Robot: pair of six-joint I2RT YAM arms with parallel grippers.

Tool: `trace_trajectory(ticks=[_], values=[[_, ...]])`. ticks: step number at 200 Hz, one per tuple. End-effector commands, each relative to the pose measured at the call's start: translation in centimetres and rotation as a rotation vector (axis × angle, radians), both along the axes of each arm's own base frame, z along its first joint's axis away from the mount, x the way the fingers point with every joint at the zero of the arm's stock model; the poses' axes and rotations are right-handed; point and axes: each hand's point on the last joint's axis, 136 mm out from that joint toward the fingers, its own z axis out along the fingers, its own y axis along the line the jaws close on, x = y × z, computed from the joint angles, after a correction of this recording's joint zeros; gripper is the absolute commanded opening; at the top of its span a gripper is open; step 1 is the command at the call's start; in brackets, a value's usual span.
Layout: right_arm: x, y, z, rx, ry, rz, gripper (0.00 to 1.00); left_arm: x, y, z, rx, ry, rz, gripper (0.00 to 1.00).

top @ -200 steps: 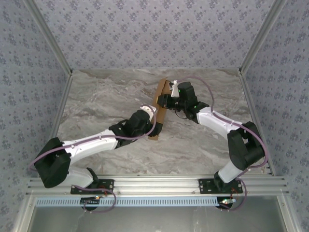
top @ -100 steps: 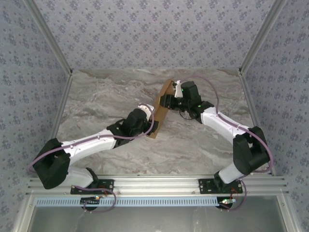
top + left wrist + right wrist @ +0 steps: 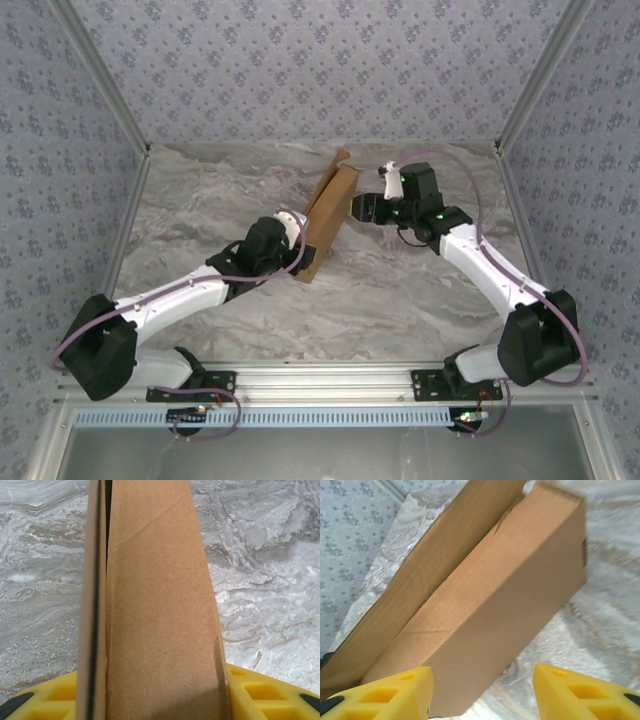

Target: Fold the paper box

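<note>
Most of the folding looks done to me. The plain brown corrugated cardboard paper box (image 3: pixel 330 208) already has its walls up and reads as a shallow rectangular mailer. It stands on one long edge near the middle of the grey marbled table (image 3: pixel 200 200).

Your left gripper (image 3: pixel 296 252) is clamped on the box's near end. In the left wrist view its yellow fingers (image 3: pixel 260 692) sit on either side of the cardboard with no gap.

Your right gripper (image 3: pixel 362 207) hangs just to the right of the box's far half, apart from it. Its jaws are spread wide with nothing between them, and its yellow pads (image 3: pixel 395 692) frame the box from the right wrist view.

What seems left is the closing. One long panel (image 3: pixel 420 565) stands away from the body along a dark slit, so I judge the lid is not yet tucked home.

You cannot see inside the box, nor the face turned to the left, so I cannot tell whether any tabs are seated in their slots. The near end is cut off in both wrist views, and from above the left wrist covers the spot where it grips
</note>
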Motion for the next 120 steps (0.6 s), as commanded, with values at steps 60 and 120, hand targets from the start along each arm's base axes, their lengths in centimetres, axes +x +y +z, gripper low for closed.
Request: trace_trajectory(ticks=[60, 120], values=[[1.4, -5.0, 4.0, -0.147, -0.300, 0.093, 0.61, -1.4, 1.9, 2.6, 0.010, -0.113, -0.313, 0.29], [2.1, -5.7, 4.2, -0.250, -0.287, 0.174, 0.59, -2.4, 2.3, 4.0, -0.079, -0.131, -0.585, 0.29]])
